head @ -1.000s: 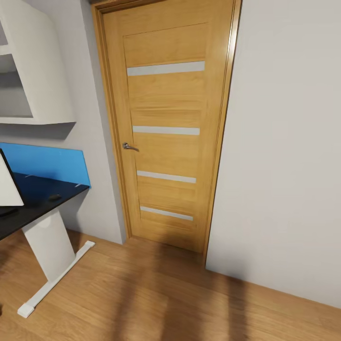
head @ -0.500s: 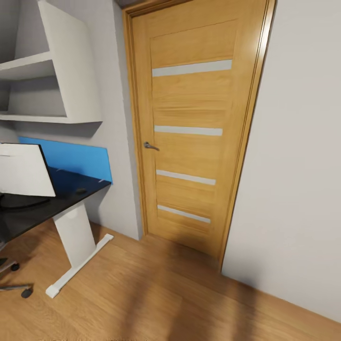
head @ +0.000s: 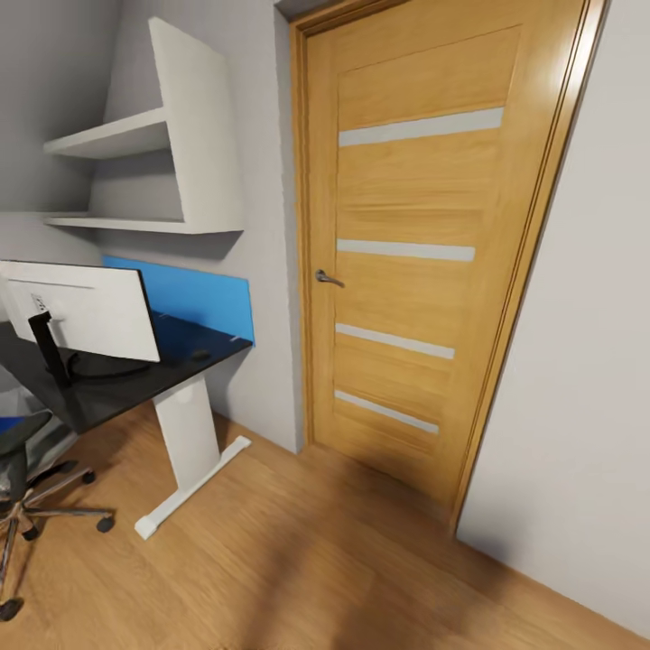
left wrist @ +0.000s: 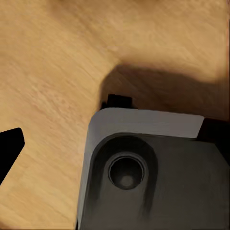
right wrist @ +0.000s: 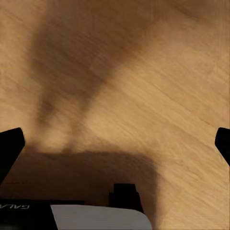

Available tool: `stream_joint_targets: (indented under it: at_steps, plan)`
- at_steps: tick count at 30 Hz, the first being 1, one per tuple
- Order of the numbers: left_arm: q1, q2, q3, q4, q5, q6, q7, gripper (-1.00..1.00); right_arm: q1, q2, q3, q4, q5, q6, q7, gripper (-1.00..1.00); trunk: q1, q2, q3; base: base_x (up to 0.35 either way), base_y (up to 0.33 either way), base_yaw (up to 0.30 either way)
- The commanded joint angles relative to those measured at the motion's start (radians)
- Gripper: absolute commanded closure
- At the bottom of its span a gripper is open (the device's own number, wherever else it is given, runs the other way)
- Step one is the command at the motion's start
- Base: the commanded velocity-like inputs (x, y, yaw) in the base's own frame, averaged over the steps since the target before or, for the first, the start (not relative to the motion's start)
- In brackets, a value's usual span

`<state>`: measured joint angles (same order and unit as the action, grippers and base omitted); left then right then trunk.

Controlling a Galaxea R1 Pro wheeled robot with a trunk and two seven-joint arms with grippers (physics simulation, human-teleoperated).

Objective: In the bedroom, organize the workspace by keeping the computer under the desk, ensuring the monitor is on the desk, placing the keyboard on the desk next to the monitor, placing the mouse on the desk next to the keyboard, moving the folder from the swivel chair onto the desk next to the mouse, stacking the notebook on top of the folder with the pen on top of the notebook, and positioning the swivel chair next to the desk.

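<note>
Jaws of the right gripper (right wrist: pixel 115 143) stand wide apart: one dark fingertip shows at each side edge of the right wrist view, with bare light wood floor (right wrist: pixel 143 86) between them and nothing held. For the left gripper (left wrist: pixel 9 146), one dark fingertip shows at the picture's edge, beside a grey housing of the robot's own base (left wrist: pixel 153 167); whether those jaws are apart or together cannot be told.

From the head view, the desk (head: pixel 117 397) stands at the left against the grey wall: glossy black top, white leg (head: pixel 190 433) on a long white foot, bright blue back panel (head: pixel 199 293) along its rear edge. On the top stands the monitor (head: pixel 90 311), seen from behind, with a white back and a thin black stand that curves over the desktop. A small dark oval object, possibly the mouse (head: pixel 200 355), lies on the desk between the monitor and the blue panel; it is too small to confirm. The swivel chair (head: pixel 23 469) is just beside the desk at the lower left, partly cut off, showing a dark seat edge and chrome star base on black casters.

White wall shelves (head: pixel 153 171) hang above the desk. An oak door (head: pixel 424 253) with four frosted strips and a metal lever handle (head: pixel 329 278) is closed at centre.
</note>
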<state>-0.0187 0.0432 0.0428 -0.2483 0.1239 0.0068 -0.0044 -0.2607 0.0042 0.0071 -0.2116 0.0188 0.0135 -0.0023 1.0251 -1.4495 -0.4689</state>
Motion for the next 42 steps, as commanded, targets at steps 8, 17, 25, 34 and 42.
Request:
stream_joint_targets:
  at_steps: [8,17,25,34,42]
  plan:
    - [0.184,-0.003,0.094,-0.816,0.186,0.153,0.003,-1.00,-0.102,0.069,0.023,-0.185,0.063,0.018,-0.006,-1.00,0.000,-0.001,-0.004,0.000,0.000,0.276]
    - [0.308,-0.092,0.134,-1.178,0.348,0.212,0.213,-1.00,-0.162,0.151,0.075,-0.338,0.146,0.231,0.003,-1.00,0.000,-0.001,-0.004,0.000,0.000,0.277]
    - [0.261,-0.097,0.140,-1.277,0.388,0.371,0.363,-1.00,-0.176,0.170,0.206,-0.459,0.147,0.250,0.004,-1.00,0.000,-0.001,-0.004,0.000,0.000,0.278]
    - [0.111,-0.079,0.269,-1.272,0.551,0.518,0.485,-1.00,-0.196,0.170,0.277,-0.562,0.139,0.262,0.003,-1.00,0.000,-0.001,-0.004,0.000,0.000,0.276]
    - [0.021,-0.074,0.347,-1.290,0.601,0.547,0.547,-1.00,-0.212,0.170,0.397,-0.654,0.040,0.267,0.000,-1.00,0.008,-0.015,-0.011,0.000,0.000,0.276]
